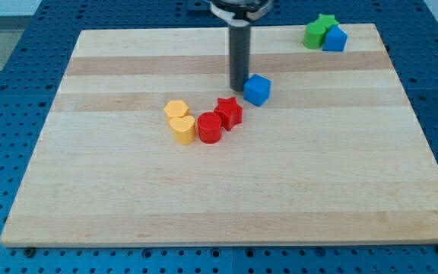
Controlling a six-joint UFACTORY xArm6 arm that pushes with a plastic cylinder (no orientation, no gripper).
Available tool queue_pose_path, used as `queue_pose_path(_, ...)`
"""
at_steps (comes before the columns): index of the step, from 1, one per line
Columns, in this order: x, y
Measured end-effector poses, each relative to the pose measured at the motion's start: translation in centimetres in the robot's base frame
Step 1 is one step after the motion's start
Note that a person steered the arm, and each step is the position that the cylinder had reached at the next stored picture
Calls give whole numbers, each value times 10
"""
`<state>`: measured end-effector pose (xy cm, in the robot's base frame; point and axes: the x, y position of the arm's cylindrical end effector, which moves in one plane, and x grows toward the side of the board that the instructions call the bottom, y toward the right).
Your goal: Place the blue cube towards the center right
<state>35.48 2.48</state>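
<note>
The blue cube (257,89) sits on the wooden board (226,190), a little above the board's middle. My tip (239,85) is at the end of the dark rod, right beside the cube's left side, touching or nearly touching it. The red star (229,113) lies just below and left of the cube.
A red cylinder (209,128) sits left of the red star. A yellow hexagon (176,110) and a yellow heart (182,129) lie further left. A green star (319,30) and a second blue block (334,38) stand together at the view's top right corner.
</note>
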Motion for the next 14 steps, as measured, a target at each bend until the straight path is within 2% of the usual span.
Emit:
queue_pose_path(1,0,-19)
queue_pose_path(2,20,-30)
queue_pose_path(3,40,0)
queue_pose_path(4,42,56)
queue_pose_path(5,42,71)
queue_pose_path(7,45,-1)
queue_pose_path(8,25,0)
queue_pose_path(9,15,28)
queue_pose_path(10,15,80)
queue_pose_path(11,15,99)
queue_pose_path(12,3,81)
queue_pose_path(13,-32,80)
queue_pose_path(14,-44,106)
